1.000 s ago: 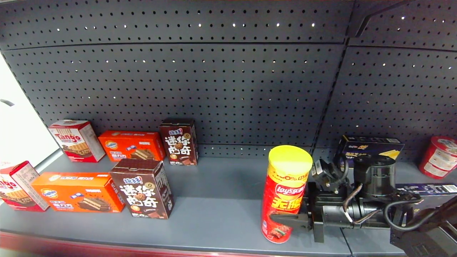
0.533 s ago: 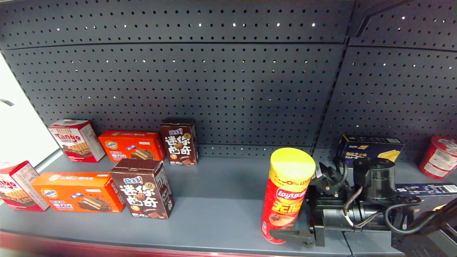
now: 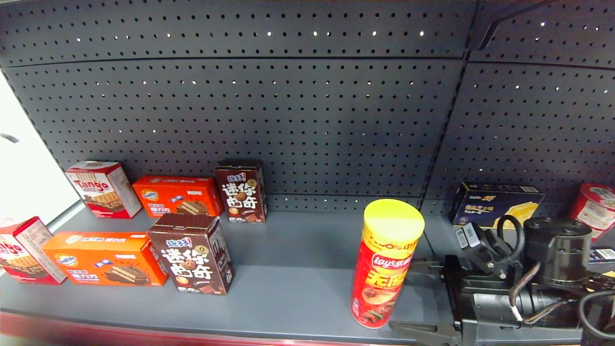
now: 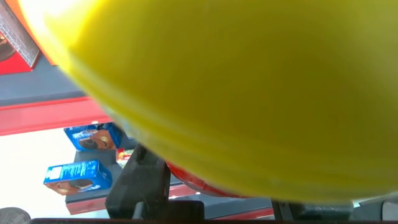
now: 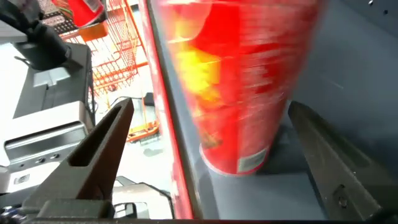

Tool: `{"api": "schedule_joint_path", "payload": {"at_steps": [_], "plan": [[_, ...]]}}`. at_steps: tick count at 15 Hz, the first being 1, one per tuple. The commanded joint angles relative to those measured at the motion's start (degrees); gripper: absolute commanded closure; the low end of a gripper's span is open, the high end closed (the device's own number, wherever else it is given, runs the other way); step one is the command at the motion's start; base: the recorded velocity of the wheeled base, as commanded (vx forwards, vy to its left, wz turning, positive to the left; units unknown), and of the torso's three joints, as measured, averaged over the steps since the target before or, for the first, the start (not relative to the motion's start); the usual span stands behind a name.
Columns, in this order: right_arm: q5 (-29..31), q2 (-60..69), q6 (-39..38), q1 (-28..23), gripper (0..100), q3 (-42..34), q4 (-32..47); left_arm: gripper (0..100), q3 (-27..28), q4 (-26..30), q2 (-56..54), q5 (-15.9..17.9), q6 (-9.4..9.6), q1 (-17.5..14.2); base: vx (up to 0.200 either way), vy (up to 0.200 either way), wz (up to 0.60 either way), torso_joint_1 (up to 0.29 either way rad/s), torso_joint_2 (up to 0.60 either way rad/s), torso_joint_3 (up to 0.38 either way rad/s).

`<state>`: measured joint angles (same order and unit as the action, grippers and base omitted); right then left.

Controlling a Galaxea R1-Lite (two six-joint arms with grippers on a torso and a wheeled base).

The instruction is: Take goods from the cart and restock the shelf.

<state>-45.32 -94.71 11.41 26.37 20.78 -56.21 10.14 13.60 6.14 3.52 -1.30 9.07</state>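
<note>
A red chips can [image 3: 387, 269] with a yellow lid stands upright on the grey shelf [image 3: 298, 278], right of centre near the front edge. My right gripper [image 3: 417, 297] is open just to the can's right, one finger on each side of its base and neither touching. In the right wrist view the can [image 5: 242, 81] stands between the spread fingers [image 5: 102, 155]. In the left wrist view a second can's yellow lid [image 4: 249, 81] sits very close, with my left gripper [image 4: 205, 186] shut on that can below it.
Wafer and biscuit boxes [image 3: 192, 252] stand in two rows at the shelf's left. A dark blue box [image 3: 497, 202] and a red tub [image 3: 596, 206] are at the back right. An orange cart [image 5: 121, 56] stands below the shelf's red front edge [image 3: 144, 331].
My right gripper has opened, let go of the chips can and drawn back to the right. The can stays standing on the shelf.
</note>
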Motion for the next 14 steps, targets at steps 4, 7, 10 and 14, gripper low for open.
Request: {"api": "schedule_joint_path", "payload": {"at_steps": [4,7,10,14], "plan": [[0.06,9.45,0.02,-3.34,0,-1.8,1.37,100,0.23,-0.16,0.01,-0.01,0.07,-0.02,0.0,0.0,0.0,0.0,0.0,0.0],[0.24,19.65,-0.07,-4.4,0,3.12,13.85,100,1.11,-0.42,0.01,-0.01,-0.01,-0.02,0.0,0.0,0.0,0.0,0.0,0.0],[9.29,36.79,-0.42,-4.66,0,12.35,37.05,100,3.57,-1.48,0.01,-0.01,-0.01,-0.02,0.0,0.0,0.0,0.0,0.0,0.0],[17.11,53.75,-0.51,-5.27,0,14.2,55.42,100,11.13,-0.6,3.52,1.14,0.07,0.25,0.0,0.0,0.0,0.0,0.0,0.0]]}}
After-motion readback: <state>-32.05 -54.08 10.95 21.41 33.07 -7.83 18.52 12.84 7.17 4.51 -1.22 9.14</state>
